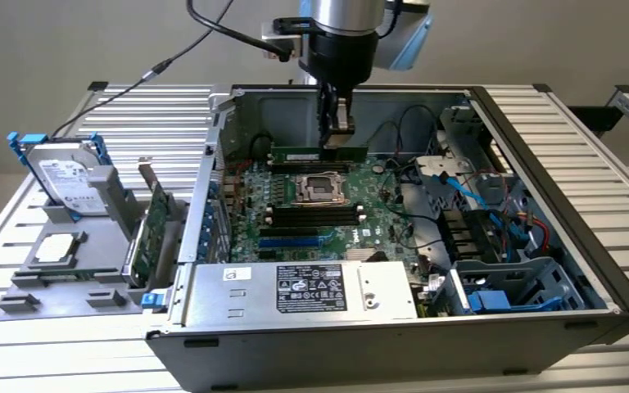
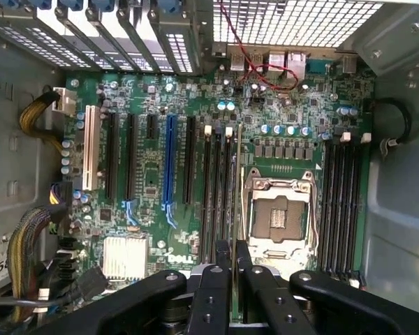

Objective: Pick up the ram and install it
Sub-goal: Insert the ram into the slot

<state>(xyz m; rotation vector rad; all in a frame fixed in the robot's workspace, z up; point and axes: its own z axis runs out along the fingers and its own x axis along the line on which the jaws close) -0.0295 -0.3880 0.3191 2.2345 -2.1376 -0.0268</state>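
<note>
The arm is cut off by the ext. view's top edge. The ram is partly covered by the claw. In the wrist view it is seen edge-on, so its chips can't be made out, and its near end is hidden betw. the fingers. Whether a slot is touched can't be told. Print on the power supply sticker is too small to be read. The table is cut off at both sides.

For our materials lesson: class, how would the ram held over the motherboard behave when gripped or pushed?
Probably stiff: the ram looks straight, unsagging, though the tool grips it off-centre. Likely light: it is a thin, slim board.
</note>
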